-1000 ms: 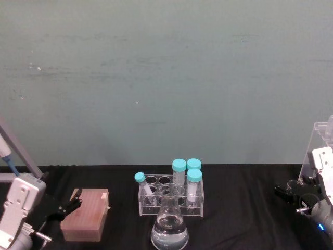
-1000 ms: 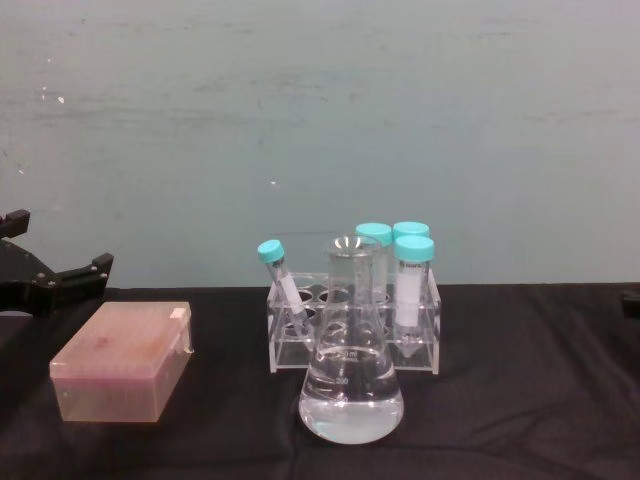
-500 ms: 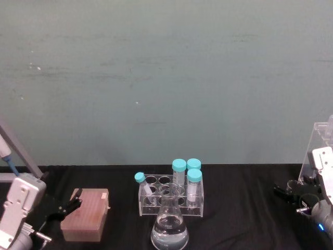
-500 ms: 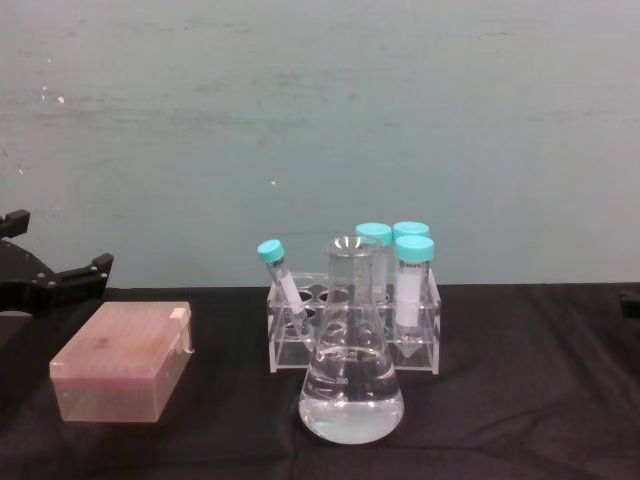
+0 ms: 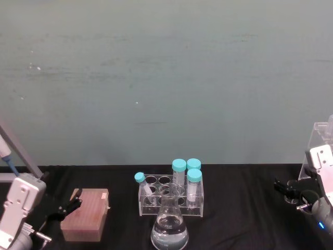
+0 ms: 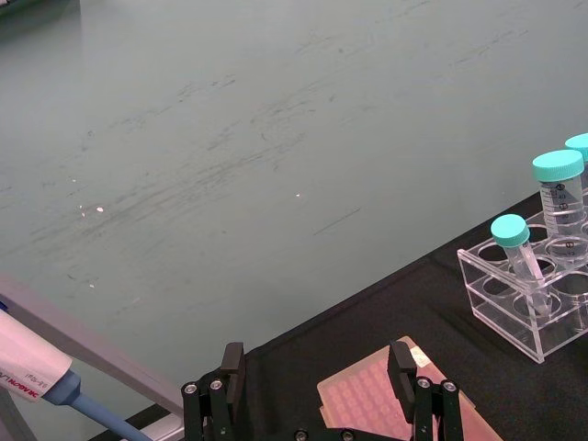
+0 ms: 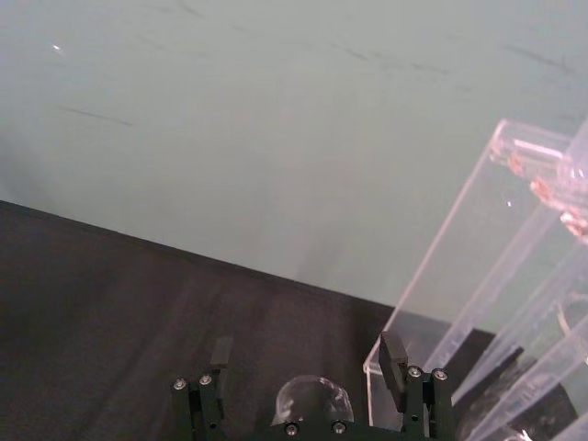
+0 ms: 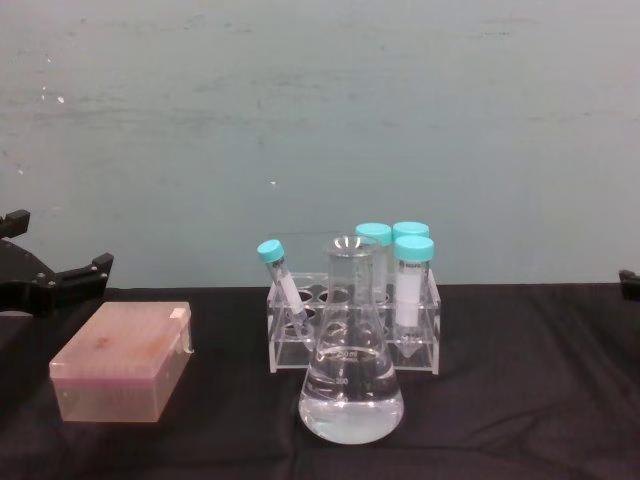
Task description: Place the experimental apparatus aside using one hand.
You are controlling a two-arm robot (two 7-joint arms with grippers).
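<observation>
The black two-fingered right end effector point(image 5: 284, 188) has been raised slightly beside the tall clear acrylic stand point(image 5: 318, 136). Its jaws are held open, seemingly around a small glass beaker point(image 7: 308, 401), so nothing is gripped yet. The left end effector point(image 5: 65, 205) is parked open.

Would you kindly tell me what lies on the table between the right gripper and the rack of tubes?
In the head view that stretch is bare black tablecloth, from the right gripper to the rack.

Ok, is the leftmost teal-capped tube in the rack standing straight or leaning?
Leaning. The leftmost tube slants in the clear rack, cap tipped toward the robot's left; the other three tubes stand upright.
</observation>
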